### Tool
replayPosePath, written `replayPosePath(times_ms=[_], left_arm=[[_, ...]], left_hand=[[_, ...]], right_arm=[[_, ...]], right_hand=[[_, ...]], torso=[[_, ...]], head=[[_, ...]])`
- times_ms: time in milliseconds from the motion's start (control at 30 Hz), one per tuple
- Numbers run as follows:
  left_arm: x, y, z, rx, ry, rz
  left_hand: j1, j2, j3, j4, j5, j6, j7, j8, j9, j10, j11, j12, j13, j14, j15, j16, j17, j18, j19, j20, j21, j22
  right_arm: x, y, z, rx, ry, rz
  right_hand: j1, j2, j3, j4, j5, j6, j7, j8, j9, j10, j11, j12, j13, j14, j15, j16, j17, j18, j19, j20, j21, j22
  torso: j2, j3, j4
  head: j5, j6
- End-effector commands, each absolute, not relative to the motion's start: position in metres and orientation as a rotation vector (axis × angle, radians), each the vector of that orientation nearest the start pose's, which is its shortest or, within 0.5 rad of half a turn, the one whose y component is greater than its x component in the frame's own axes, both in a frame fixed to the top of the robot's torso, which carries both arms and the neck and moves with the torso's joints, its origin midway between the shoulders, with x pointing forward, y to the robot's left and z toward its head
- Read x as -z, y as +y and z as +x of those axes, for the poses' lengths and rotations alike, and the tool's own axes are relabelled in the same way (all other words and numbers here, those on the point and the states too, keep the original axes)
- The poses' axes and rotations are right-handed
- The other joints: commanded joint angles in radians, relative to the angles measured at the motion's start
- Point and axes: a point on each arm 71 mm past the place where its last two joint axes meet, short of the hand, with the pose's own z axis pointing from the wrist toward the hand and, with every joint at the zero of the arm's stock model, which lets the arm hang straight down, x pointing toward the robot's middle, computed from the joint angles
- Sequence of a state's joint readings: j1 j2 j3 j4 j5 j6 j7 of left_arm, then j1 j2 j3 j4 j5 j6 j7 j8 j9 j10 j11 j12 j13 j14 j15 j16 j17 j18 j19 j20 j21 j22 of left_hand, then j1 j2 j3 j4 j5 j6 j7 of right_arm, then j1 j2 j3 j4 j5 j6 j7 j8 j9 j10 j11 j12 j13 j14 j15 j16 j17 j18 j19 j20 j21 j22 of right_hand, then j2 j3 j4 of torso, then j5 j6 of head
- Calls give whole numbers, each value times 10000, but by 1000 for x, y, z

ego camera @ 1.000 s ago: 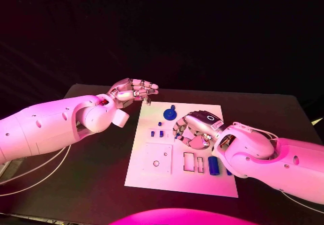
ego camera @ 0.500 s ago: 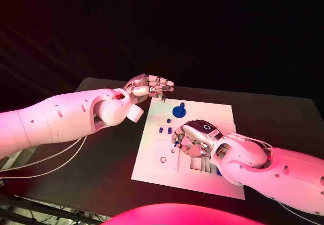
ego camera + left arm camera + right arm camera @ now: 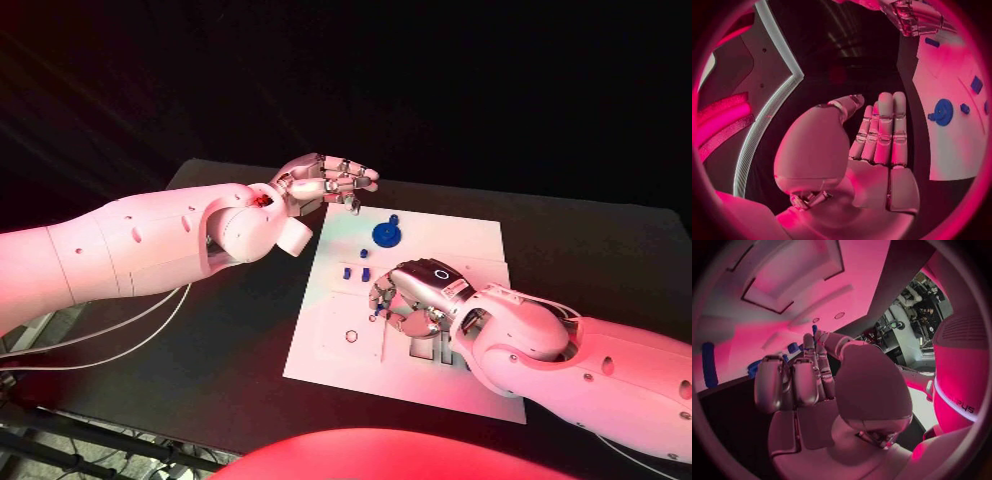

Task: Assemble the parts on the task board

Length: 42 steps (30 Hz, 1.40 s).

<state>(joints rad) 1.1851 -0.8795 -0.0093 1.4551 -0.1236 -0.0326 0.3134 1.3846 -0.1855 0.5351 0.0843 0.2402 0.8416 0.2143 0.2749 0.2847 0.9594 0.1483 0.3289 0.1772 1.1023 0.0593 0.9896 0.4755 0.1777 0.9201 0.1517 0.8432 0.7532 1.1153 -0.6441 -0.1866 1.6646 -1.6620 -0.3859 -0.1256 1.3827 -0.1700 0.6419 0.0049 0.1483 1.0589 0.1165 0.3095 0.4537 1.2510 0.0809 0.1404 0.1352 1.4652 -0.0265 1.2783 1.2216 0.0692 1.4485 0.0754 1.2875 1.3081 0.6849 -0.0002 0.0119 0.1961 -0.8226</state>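
Black table [image 3: 216, 330]; task board [image 3: 433, 385] centred, right hand [image 3: 408, 297] over it

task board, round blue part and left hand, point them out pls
task board [image 3: 469, 232], head view, bare far right corner of the white plate
round blue part [image 3: 385, 235], head view, middle of the disc
left hand [image 3: 326, 182], head view, back of the curled fingers

The middle of the task board [image 3: 476, 240] is covered by the right hand [image 3: 411, 295] in the head view, so the slots beneath cannot be made out. Whether a part is pinched there cannot be told. The small blue parts [image 3: 355, 273] at the hand's 9 o'clock are too small to tell apart. The board's near right corner is hidden by the right arm [image 3: 577, 360].
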Motion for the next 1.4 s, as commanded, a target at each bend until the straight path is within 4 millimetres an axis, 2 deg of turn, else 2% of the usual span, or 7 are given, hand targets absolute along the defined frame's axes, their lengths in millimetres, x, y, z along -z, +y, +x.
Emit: replayPosePath(times_ms=[33, 833, 1400], left_arm=[[180, 229, 494, 16653, 16113, -9728], [180, 230, 494, 16626, 16190, -9668], [180, 230, 494, 16611, 16249, -9666]], left_hand=[[-64, -6, -16, 11, -12, -38, 71, 36, -13, -43, -2, 34, 9, -41, 56, -58, -16, 58, -49, 51, -27, -8], [-67, -6, -30, 14, -9, -49, 66, 48, -12, -57, -6, 52, 14, -42, 54, -55, -17, 61, -43, 55, -51, -26], [-67, -6, -30, 14, -9, -49, 66, 48, -12, -57, -6, 52, 14, -42, 54, -55, -17, 61, -43, 55, -51, -26]], right_arm=[[246, -62, 389, -9059, 16612, -5264], [254, -57, 389, -9034, 16739, -5277], [260, -56, 389, -8712, 17081, -5545]], right_hand=[[9, 89, -5, -53, -35, -24, 54, 32, 9, 385, -322, -6, 9, 490, -21, 56, -7, -119, 28, -2, -51, 1648], [4, 98, 3, -65, -34, -31, 58, 28, 16, 386, -320, -21, 14, 494, -18, 86, 17, -123, 38, 0, -25, 1661], [-7, 100, 5, -77, -34, -39, 65, 23, 23, 387, -314, -36, 20, 492, -14, 82, -1, -113, 14, 3, -77, 1649]], torso=[[1, -4, 8], [-4, -8, 2], [-1, -1, 1]], head=[[20, -37], [2, -69], [15, -139]])
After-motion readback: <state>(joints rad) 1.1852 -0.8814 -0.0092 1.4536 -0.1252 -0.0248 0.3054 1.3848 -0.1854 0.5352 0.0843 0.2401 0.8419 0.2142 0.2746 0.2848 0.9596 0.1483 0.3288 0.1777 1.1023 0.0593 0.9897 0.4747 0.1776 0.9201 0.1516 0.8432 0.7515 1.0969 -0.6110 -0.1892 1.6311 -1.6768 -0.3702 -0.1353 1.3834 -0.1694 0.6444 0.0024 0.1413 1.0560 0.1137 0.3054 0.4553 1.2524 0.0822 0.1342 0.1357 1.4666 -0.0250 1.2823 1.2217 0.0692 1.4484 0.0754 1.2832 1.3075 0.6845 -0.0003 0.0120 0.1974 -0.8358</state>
